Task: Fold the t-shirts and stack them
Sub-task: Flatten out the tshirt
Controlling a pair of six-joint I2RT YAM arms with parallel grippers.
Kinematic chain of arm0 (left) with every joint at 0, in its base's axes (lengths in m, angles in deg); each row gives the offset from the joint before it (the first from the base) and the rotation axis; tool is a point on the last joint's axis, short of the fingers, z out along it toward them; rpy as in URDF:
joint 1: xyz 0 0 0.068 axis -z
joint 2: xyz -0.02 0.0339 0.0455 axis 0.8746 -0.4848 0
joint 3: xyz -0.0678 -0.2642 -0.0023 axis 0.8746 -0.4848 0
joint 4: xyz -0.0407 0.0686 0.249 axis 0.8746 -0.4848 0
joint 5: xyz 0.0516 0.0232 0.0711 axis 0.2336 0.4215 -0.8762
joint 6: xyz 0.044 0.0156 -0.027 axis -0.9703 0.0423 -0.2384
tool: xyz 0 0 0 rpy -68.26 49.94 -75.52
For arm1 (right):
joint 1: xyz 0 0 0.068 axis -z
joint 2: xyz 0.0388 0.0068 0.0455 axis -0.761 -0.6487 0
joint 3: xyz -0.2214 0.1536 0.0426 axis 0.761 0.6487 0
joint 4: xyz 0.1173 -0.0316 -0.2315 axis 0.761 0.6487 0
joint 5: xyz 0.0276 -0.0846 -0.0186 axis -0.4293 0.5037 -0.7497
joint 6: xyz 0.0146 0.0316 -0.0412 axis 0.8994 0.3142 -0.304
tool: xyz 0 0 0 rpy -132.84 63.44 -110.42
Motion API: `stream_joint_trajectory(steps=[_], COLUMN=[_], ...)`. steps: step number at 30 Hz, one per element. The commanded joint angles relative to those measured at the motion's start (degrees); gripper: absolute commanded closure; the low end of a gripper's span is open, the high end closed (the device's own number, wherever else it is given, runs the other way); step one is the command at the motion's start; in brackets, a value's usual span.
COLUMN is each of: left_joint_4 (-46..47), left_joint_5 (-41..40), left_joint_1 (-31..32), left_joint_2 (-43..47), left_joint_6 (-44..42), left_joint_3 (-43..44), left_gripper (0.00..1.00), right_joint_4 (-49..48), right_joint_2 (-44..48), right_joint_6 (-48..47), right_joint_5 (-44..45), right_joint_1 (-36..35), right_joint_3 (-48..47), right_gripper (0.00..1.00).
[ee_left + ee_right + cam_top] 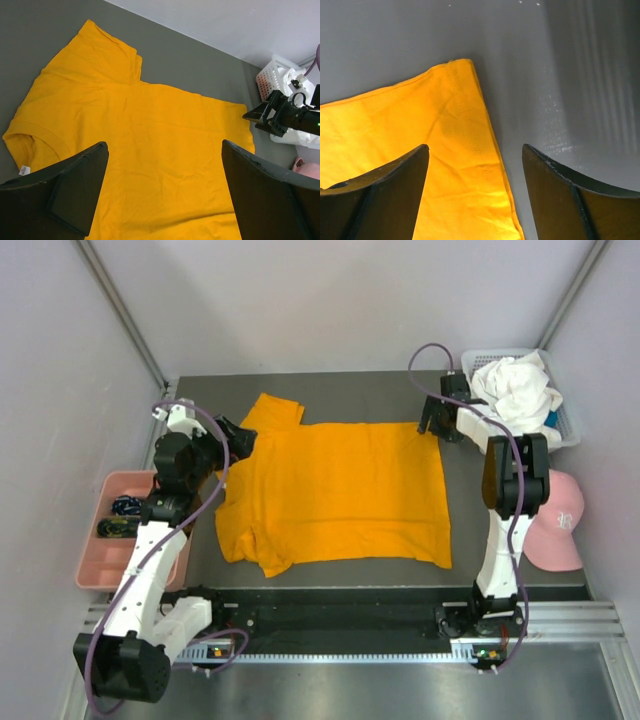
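The orange t-shirt [335, 490] lies spread flat on the grey table, collar to the left, hem to the right. It fills the left wrist view [140, 135]; its far hem corner shows in the right wrist view [445, 130]. My left gripper [237, 438] is open above the shirt's collar side, holding nothing. My right gripper [434, 427] is open just above the far right hem corner, jaws astride the hem edge, holding nothing. It also shows in the left wrist view [270, 115]. The white t-shirt [515, 390] lies crumpled in a white basket [567, 428] at the back right.
A pink tray [100, 565] with small dark items stands at the left edge. A pink baseball cap [560, 525] lies at the right edge beside my right arm. Grey walls close in the table at the back and sides.
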Motion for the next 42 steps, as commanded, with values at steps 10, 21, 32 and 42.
stream_joint_trajectory(steps=[10,21,32,42], left_joint_4=[3.36,3.01,2.57,2.57], left_joint_5=[0.39,-0.31,-0.58,-0.75], left_joint_1=[0.01,0.01,0.01,0.01], left_joint_2=[1.13,1.75,1.75,1.75], left_joint_6=[-0.63,-0.72,-1.51,-1.78], left_joint_3=[-1.56,-1.82,-1.47,-1.56], left_gripper=[0.01,0.01,0.01,0.01], right_joint_4=[2.85,6.20,7.96,7.87], right_joint_2=[-6.05,-9.48,-11.06,-9.57], right_joint_6=[-1.13,-1.92,-2.28,-3.06], right_joint_5=[-4.39,-5.71,-7.12,-5.20], right_joint_1=[2.13,2.22,2.22,2.14], right_joint_3=[-10.35,-16.50,-17.21,-17.73], right_gripper=[0.27,0.44,0.57,0.45])
